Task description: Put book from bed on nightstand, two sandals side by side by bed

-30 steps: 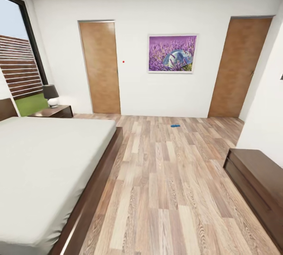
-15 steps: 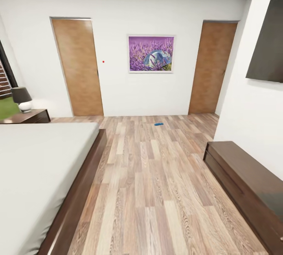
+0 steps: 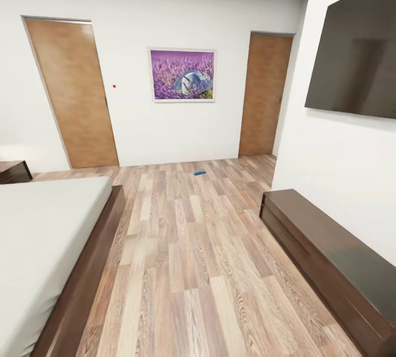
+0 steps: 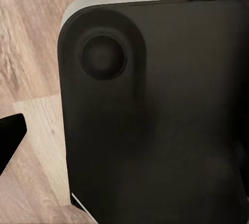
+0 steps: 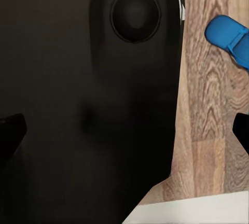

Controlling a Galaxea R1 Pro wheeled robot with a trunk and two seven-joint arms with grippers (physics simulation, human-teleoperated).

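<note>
One blue sandal [image 3: 199, 172] lies on the plank floor far ahead, near the back wall under the lavender picture [image 3: 182, 75]. In the right wrist view another blue sandal [image 5: 231, 37] rests on the planks beside my black body panel [image 5: 88, 94]. The bed [image 3: 38, 241], with its off-white mattress, runs along the left. A corner of a nightstand [image 3: 12, 170] shows beyond it. The book is out of view. My right gripper [image 5: 124, 130] stands open, its fingertips [image 5: 10, 130] at the frame's sides. My left gripper [image 4: 124, 141] looks open too, with one fingertip [image 4: 10, 141] showing.
A long low dark wood cabinet [image 3: 324, 258] lines the right wall under a wall-mounted TV [image 3: 355, 51]. Two brown doors [image 3: 71, 93] [image 3: 265, 93] stand shut in the back wall. A wide strip of wood floor [image 3: 187, 258] runs between bed and cabinet.
The head view has swung to the right: window, lamp and most of the nightstand left the picture, and the TV and more of the cabinet came in. The far sandal has not moved on the floor.
</note>
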